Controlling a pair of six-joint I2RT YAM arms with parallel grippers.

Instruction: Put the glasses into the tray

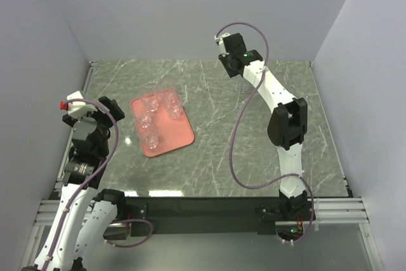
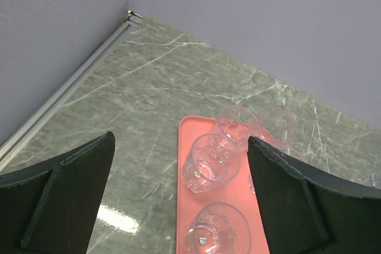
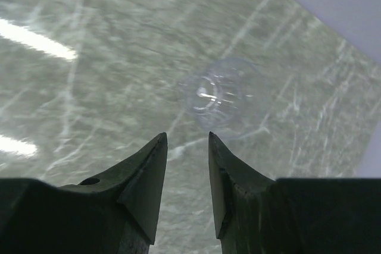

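At the bench's (image 1: 254, 150) far edge, close under the back wall, we find one lone glass (image 3: 217, 96), clear and barely visible, just ahead of the right tool (image 3: 187, 138). Its jaws stand a narrow gap apart, gripping nothing. A wide stretch of bench separates it from the pink tray (image 1: 181, 136), left of centre, where several glasses (image 1: 152, 101) stand. Our left tool (image 2: 180, 140) hangs spread wide and empty beside the tray's left rim.
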